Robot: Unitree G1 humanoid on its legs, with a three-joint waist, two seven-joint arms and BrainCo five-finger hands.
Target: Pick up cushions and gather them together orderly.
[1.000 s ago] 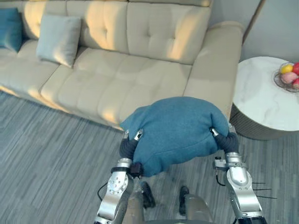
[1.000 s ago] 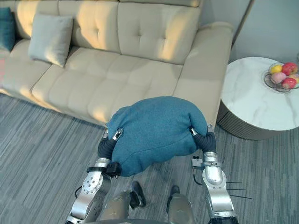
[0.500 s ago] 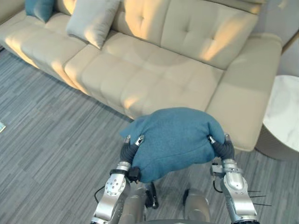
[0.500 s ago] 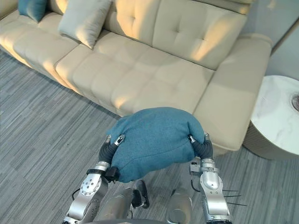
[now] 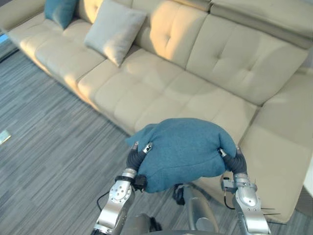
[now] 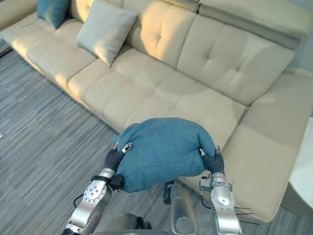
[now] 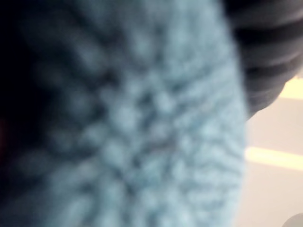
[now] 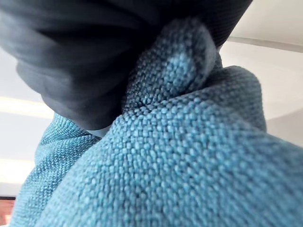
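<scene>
1. The teal cushion [image 5: 183, 147] is held up in the air between both hands, above the grey striped floor [image 5: 44, 161] and just in front of the front edge of the beige sofa [image 5: 195, 93]
2. The left hand [image 5: 134, 157] grasps the cushion's left side: its silver fingertips [image 5: 147, 146] lie over the top of the cloth, and the rest of the hand sits against the edge below them
3. In the left wrist view, blue woven cloth lies right up against the hand's dark ribbed cover
4. The right hand [image 5: 235, 162] grasps the cushion's right side, with one fingertip [image 5: 222, 152] showing on the upper surface
5. In the right wrist view, a bunched fold of the cloth is pressed up under the dark cover
6. The cushion bulges upward in a rounded dome between the two hands, and its lower left corner sags below the left wrist
7. A grey cushion [image 5: 115, 30] leans upright against the sofa's backrest, well apart from the held cushion and further along the seat to the left
8. A second teal cushion [image 5: 59, 11] stands against the backrest beyond the grey one, near the sofa's far left end
</scene>
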